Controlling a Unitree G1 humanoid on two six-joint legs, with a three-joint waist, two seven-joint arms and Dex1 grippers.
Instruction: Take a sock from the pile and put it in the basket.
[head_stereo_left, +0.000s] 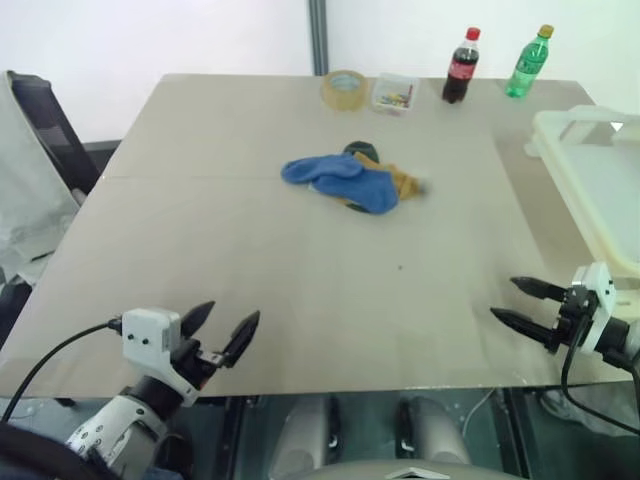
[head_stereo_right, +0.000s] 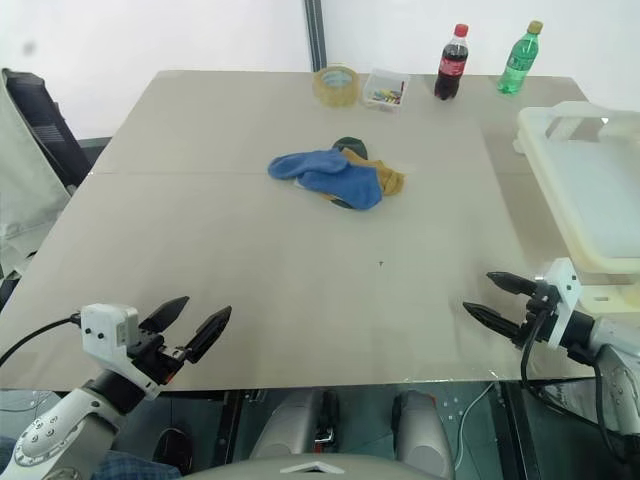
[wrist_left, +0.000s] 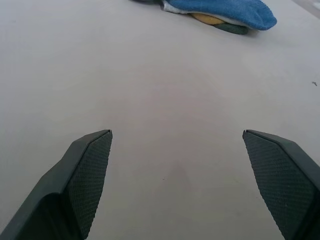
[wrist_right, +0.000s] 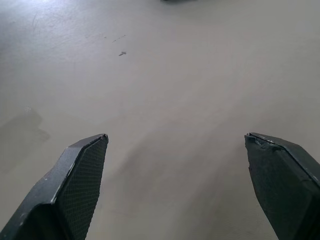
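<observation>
One soft, medium-blue ankle sock (head_stereo_left: 338, 180) lies on top of the small loose pile of short socks (head_stereo_left: 378, 180) in the middle of the wide beige table (head_stereo_left: 250, 270). We can see a bit of mustard-yellow sock (head_stereo_left: 404, 181) and a dark green sock (head_stereo_left: 360, 152) peeking out from under it. The big cream-white plastic basket (head_stereo_left: 600, 190) sits at the right edge of the table, well apart from the pile.

Our left gripper (head_stereo_left: 222, 332) and our right gripper (head_stereo_left: 522, 304) both hang near the front edge of the table, far from the socks. Both have their black fingers spread wide, and both are empty.

We think the blue sock is very light and floppy. It will bend and droop when we lift it, but it will not break or slip much. We would pinch a thick, bunched-up fold in the blue part, away from the yellow sock, so only one comes up.
</observation>
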